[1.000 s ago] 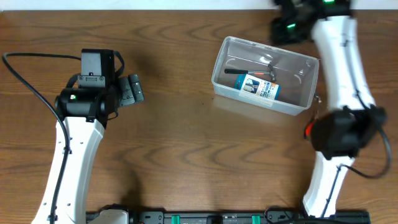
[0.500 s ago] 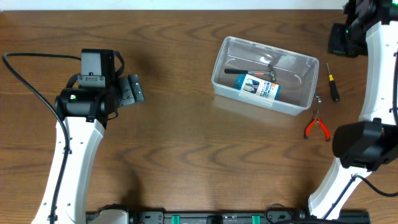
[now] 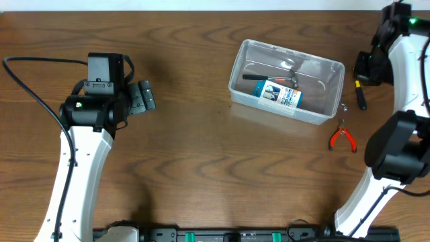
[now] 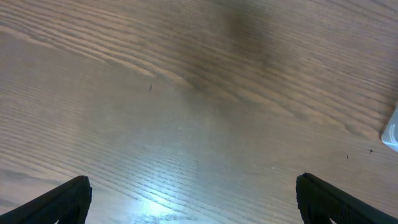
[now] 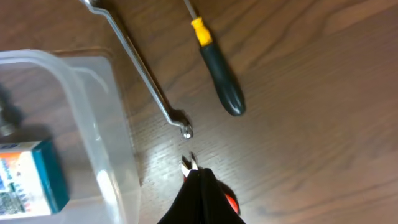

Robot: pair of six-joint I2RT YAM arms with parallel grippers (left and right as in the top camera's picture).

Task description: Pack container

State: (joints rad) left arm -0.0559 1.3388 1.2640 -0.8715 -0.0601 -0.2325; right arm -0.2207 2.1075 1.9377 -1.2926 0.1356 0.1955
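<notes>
- Where the left wrist view catches them, the left jaws stand wide. The dark fingertips [image 4: 62,199] sit in the lower left and lower right corners, with only bare worktop [image 4: 186,124] between them.
- Left jaws, overhead: at the left of the frame, well apart from everything else.
- Right jaws: shut. The right wrist view shows only one dark wedge at bottom centre.
- Just beside that wedge are red-handled pliers [image 5: 230,202], tips pointing to the upper left.
- Further up the same view a thin wrench [image 5: 140,68] runs diagonally, its lower end near the plier tips. To its right lies a screwdriver [image 5: 221,74] with a black grip and yellow collar, apart from the wrench.
- Overhead, the right wrist sits at the upper right, over the top end of the screwdriver.
- The container [image 3: 232,84] stands on the worktop, upper right of centre. The tools lie outside it, to its right.
- Inside the container, a blue-and-white box [image 3: 281,96] lies against the lower wall, with a hammer [image 3: 272,77] just above it.
- One corner of the container shows at the right edge of the left wrist view.
</notes>
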